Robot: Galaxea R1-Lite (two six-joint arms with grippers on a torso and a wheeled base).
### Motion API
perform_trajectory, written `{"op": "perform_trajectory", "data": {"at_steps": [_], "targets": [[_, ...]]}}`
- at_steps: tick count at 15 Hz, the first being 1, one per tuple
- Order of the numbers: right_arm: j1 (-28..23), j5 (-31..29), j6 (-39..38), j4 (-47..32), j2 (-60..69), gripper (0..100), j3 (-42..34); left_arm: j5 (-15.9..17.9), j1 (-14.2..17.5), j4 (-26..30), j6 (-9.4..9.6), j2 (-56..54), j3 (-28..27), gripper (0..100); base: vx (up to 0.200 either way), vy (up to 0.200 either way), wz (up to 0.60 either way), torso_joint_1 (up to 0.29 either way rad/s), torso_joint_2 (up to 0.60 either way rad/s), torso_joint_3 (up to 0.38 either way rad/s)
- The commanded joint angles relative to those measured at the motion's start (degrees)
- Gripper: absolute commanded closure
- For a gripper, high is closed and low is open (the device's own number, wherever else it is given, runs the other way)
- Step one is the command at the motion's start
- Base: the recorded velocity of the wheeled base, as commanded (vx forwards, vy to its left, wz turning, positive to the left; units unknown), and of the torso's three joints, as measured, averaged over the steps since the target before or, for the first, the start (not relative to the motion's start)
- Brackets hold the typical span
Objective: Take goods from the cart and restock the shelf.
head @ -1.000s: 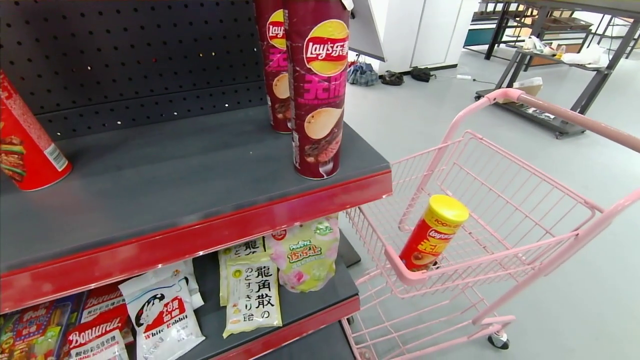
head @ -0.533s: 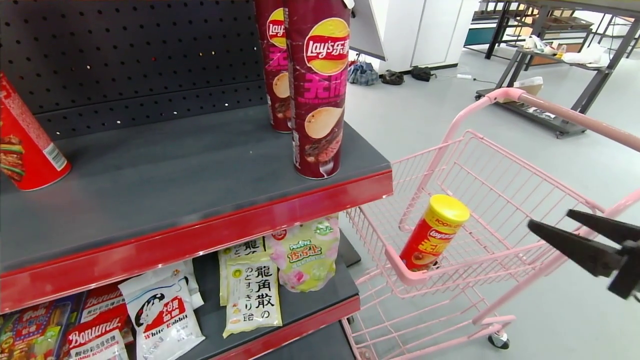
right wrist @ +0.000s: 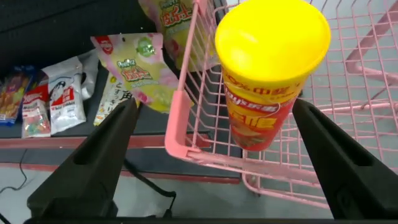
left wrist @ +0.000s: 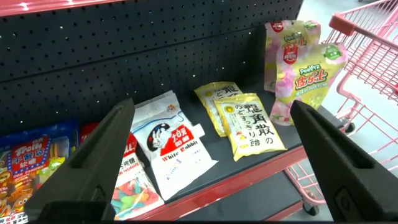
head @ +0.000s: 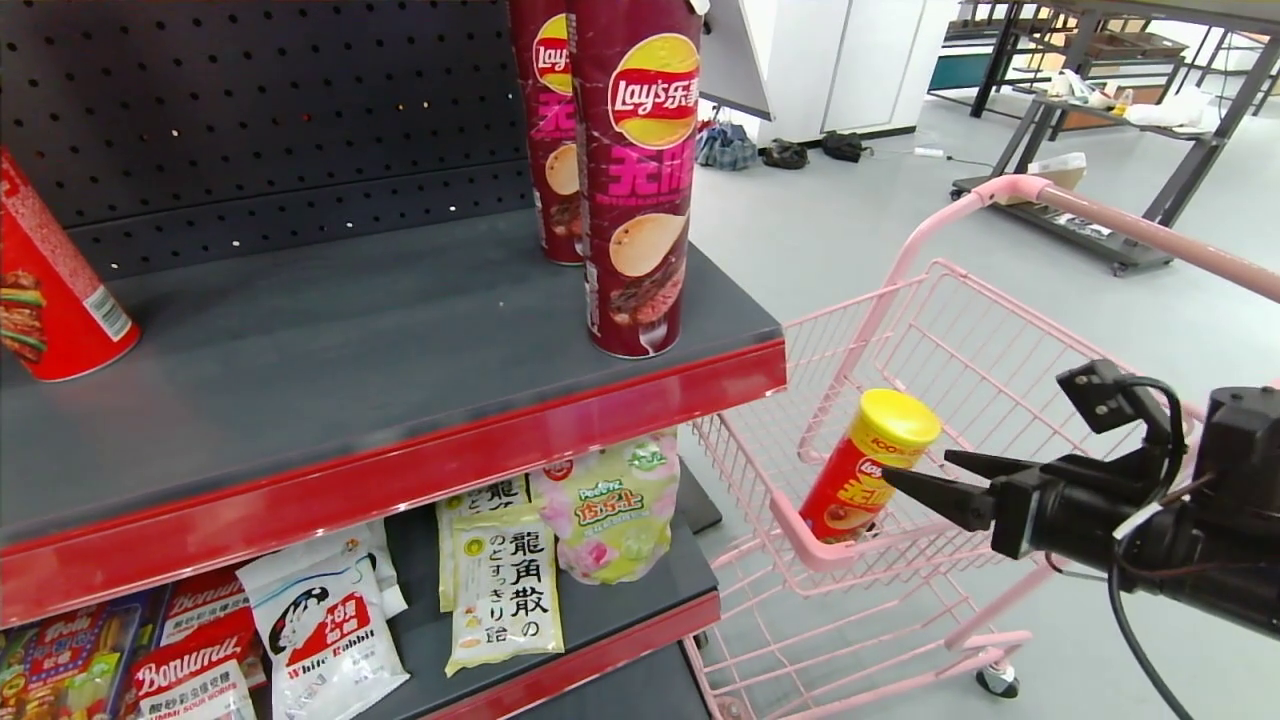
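A red chips can with a yellow lid (head: 868,468) stands tilted in the near corner of the pink cart (head: 1010,335). My right gripper (head: 918,466) is open just to the right of the can, at its upper part, fingertips pointing at it without touching. In the right wrist view the can (right wrist: 272,74) stands between and beyond the spread fingers (right wrist: 93,168) of that gripper (right wrist: 216,104). The grey upper shelf (head: 330,350) holds two tall maroon chips cans (head: 640,180) at its right end. My left gripper (left wrist: 211,104) is open, facing the lower shelf's snack bags (left wrist: 171,146).
A red can (head: 50,290) stands at the upper shelf's left end, with bare shelf between it and the maroon cans. Snack bags (head: 505,585) lie on the lower shelf (head: 620,610). The cart's rim (head: 800,540) runs close to the shelf's right end. Tables stand in the background.
My right gripper came into the head view from the right and moved left to the can in the cart. The can and the shelf goods stayed put.
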State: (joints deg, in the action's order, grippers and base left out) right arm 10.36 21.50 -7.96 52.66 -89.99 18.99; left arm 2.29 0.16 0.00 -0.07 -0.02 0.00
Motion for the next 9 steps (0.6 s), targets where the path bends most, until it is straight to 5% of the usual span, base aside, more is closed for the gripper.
{"op": "perform_trajectory", "data": {"at_steps": [1,9], "targets": [[-0.2,0.0,0.0,2.6,-7.7,0,0.9,0.0,0.0,0.0,-0.01,0.0,0.0,0,0.000,0.000,0.00,0.000,0.00,0.000],[-2.5,0.1,-0.2,6.3,-19.1,0,8.0,0.0,-0.1,0.0,0.07,0.0,0.0,0,0.000,0.000,0.00,0.000,0.00,0.000]]}}
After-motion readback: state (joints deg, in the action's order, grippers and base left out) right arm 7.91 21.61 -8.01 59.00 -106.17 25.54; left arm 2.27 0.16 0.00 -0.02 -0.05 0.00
